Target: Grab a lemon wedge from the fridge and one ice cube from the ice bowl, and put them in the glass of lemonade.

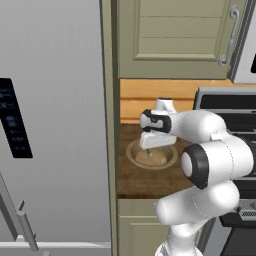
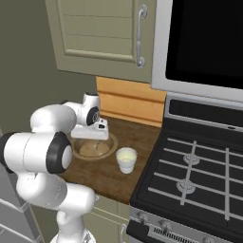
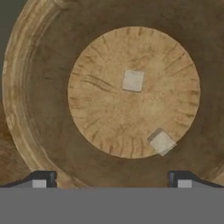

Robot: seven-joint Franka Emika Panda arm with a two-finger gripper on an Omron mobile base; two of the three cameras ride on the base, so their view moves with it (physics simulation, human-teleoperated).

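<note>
Because the pincer [image 3: 111, 177] hangs with its tips wide apart over the ice bowl [image 3: 39, 109], it might miss. Both ice cubes [image 3: 132, 81] are tiny and could slide away.

Tan wood-grained ice bowl [image 3: 131, 109]

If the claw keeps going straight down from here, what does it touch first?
Probably the ice bowl. The open claw hangs above it, pointing into its base. Two ice cubes lie there, one central, one off-centre; that second cube seems closer to the line, but depth is unclear.
</note>
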